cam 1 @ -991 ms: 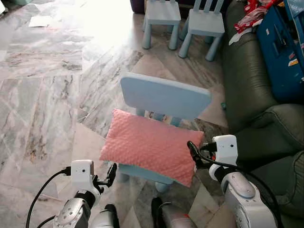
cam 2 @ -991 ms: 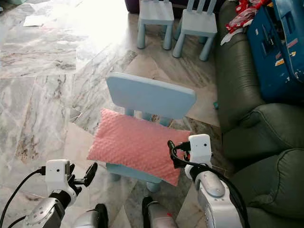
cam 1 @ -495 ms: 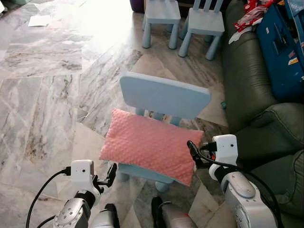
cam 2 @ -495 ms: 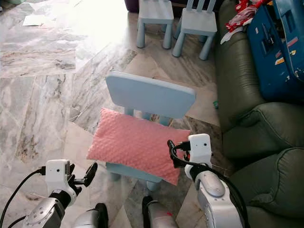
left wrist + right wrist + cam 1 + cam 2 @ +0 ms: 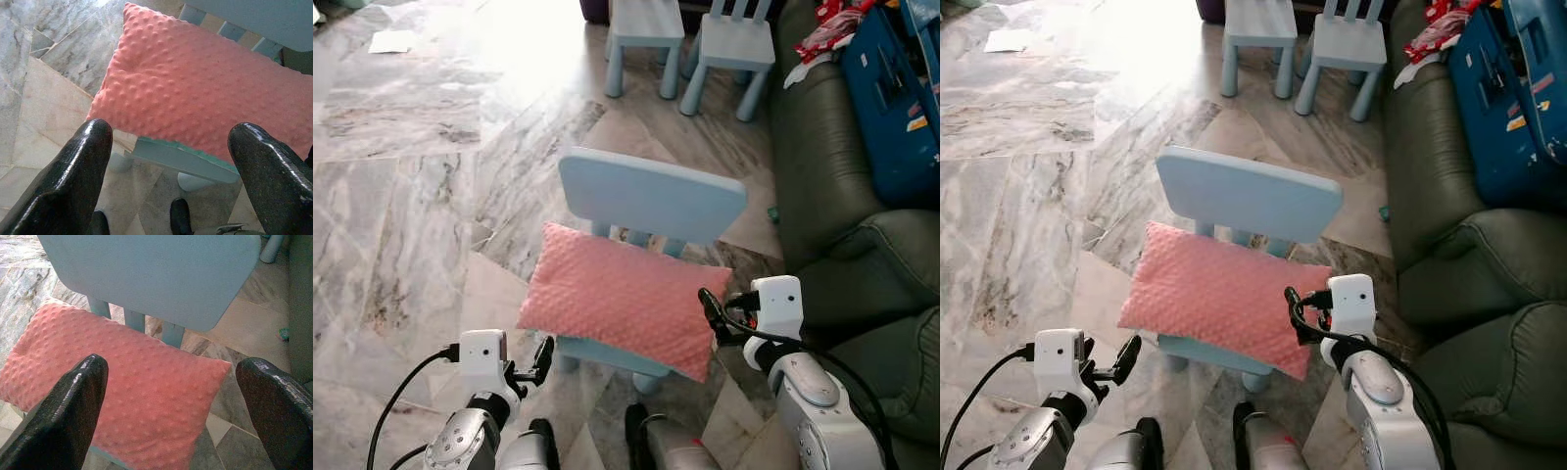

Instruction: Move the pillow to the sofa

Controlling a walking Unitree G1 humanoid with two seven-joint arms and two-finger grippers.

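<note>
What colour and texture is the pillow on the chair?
Pink pillow, covered in small raised dots; the left wrist view shows it best.

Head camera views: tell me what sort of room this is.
Likely a home living room: a green sofa, marble floor tiles, and small blue children's chairs, one holding a pink pillow.

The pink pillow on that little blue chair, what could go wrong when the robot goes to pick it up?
The pillow overhangs the seat of the light chair, so a push from either side could slide it off or tip the chair. Both grippers, left and right, are open and apart from it; a one-sided grab might let the soft pillow sag. The sofa holds a blue case, limiting space.
</note>
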